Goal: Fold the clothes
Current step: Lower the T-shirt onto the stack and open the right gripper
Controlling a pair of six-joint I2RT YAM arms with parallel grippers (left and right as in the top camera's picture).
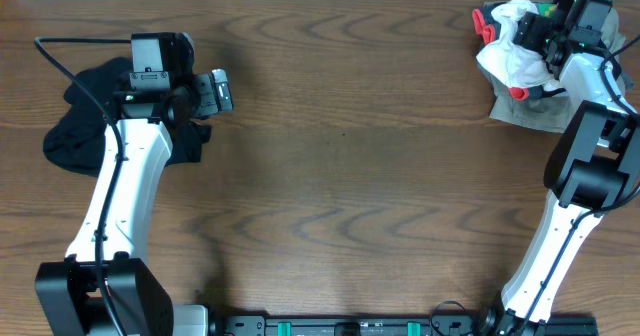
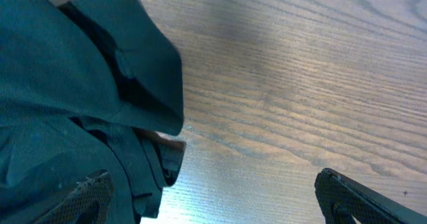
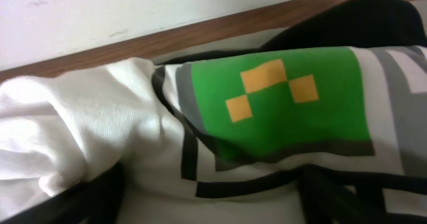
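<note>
A black garment point(image 1: 85, 116) lies crumpled at the table's left side; in the left wrist view its dark folds point(image 2: 67, 104) fill the left half. My left gripper point(image 1: 215, 91) is open and empty at the garment's right edge, its fingers wide apart over bare wood point(image 2: 213, 207). A pile of clothes point(image 1: 520, 66) sits at the far right corner. My right gripper point(image 1: 548, 34) is pushed into the pile, jaws open, with a white garment with a green patch point(image 3: 280, 104) bulging between the fingers point(image 3: 213, 207).
The wooden table point(image 1: 350, 176) spreads between the two arms. The pile holds white cloth, red bits point(image 1: 483, 23) and a grey piece underneath point(image 1: 520, 114). The table's far edge and a white wall point(image 3: 133, 11) lie just behind the pile.
</note>
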